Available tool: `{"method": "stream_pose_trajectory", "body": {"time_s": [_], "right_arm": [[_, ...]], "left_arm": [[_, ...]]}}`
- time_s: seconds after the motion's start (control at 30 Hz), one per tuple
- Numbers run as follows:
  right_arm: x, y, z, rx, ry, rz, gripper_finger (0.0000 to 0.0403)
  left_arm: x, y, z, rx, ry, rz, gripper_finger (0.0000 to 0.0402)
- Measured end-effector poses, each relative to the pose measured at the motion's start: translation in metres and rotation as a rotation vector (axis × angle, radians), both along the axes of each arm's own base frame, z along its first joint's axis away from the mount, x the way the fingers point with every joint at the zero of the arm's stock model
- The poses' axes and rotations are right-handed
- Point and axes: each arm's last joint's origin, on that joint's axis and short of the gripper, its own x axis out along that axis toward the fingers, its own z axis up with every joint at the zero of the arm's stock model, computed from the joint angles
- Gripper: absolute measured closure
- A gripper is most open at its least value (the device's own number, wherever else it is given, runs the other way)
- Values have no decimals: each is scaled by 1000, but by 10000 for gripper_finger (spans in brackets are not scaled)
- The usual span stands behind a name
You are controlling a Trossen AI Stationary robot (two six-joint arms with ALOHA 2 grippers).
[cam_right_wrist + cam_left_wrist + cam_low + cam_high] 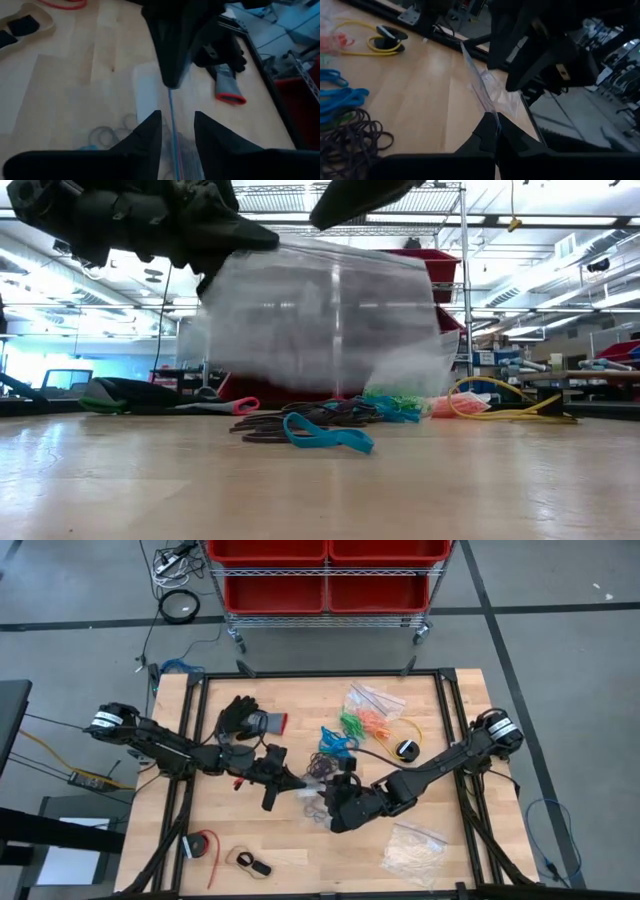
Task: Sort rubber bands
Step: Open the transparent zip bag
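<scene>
Pinching the top edge of a clear plastic bag [330,310], the left gripper [300,783] is clamped shut on it near the middle of the table [230,830], holding it up off the wood. The right gripper [172,127] sits just opposite, its fingers [145,132] parted on either side of the same thin edge and not closed on it.

The rubber bands [345,735] lie in loose heaps just beyond the two grippers: black [345,140] and blue [340,95] loops nearest, green and orange farther back toward a second bag (all on bare wood, none lifted). They look light, limp and springy, likely to tangle and to slip from smooth fingers; pinching one strand where it arches off the pile seems the surest hold. The bag itself is flimsy and will sag if held at one point only.

Room is tight between the arms. A black glove [240,720] lies behind the left arm and a yellow cable [405,735] beside the right, while the front of the table offers open wood, well away from the frame rails.
</scene>
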Motion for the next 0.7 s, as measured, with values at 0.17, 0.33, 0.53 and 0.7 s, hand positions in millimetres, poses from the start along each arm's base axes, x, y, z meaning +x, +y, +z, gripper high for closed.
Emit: {"method": "stream_pose_trajectory", "body": {"time_s": [0.17, 0.33, 0.53, 0.7], "right_arm": [[-6, 3, 5, -44, -26, -40, 294], [-15, -2, 20, 30, -71, -93, 301], [-21, -13, 37, 239, -38, 10, 302], [-17, -20, 36, 357, 21, 97, 303]], "left_arm": [[0, -10, 3, 110, -36, -61, 401], [6, -24, 13, 262, -15, -124, 401], [14, -41, 33, 490, 130, -113, 401], [16, -57, 53, 645, 125, -114, 401]]}}
